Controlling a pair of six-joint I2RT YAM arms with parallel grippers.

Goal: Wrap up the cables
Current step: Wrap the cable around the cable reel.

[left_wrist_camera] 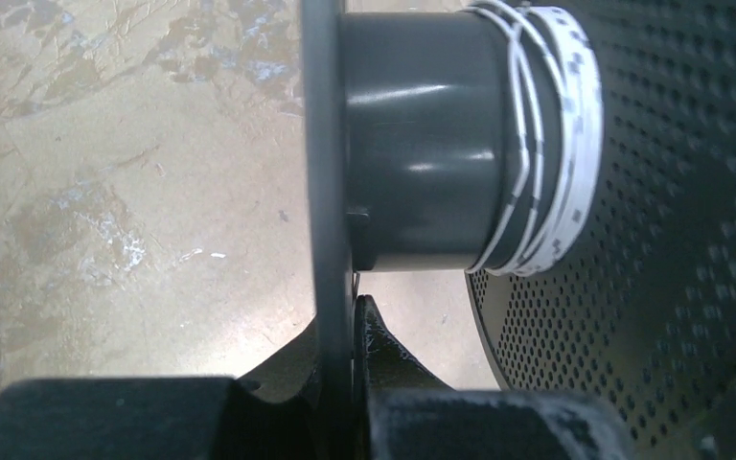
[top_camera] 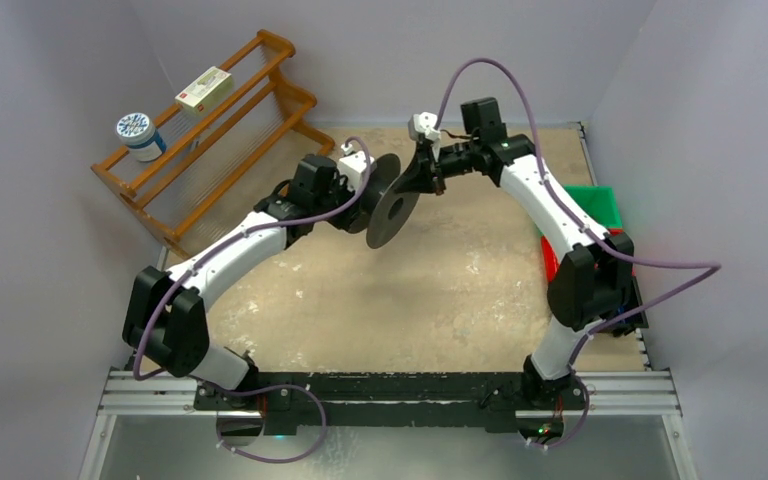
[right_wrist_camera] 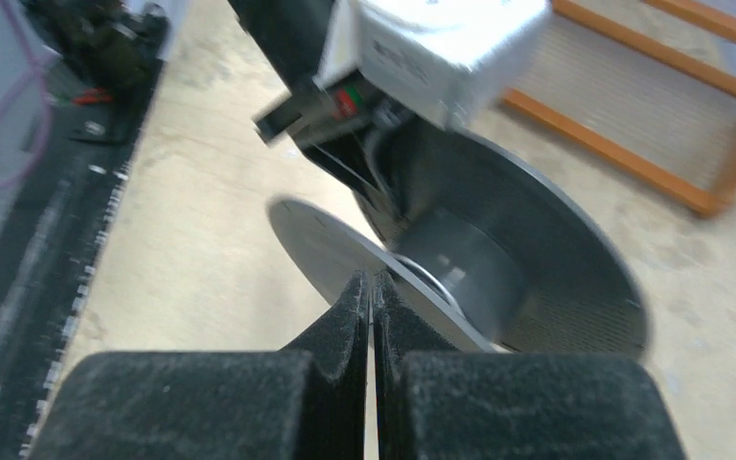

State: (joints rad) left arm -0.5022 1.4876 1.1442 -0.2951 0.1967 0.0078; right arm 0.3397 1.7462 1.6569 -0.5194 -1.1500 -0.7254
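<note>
The left end effector (left_wrist_camera: 340, 331) clamps one flange of a dark spool (left_wrist_camera: 412, 144), held above the tabletop (left_wrist_camera: 134, 192), hub axis level. The pale cable (left_wrist_camera: 546, 134) coils round the hub against the perforated flange. The right end effector (right_wrist_camera: 372, 287) is pressed closed just beside the spool. A wooden rack (top_camera: 210, 130) stands far left.

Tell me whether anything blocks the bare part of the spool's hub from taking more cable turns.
Nothing visible does. In the left wrist view the hub is bare between the solid flange, which the left gripper clamps, and the cable turns already wound beside the perforated flange.
</note>
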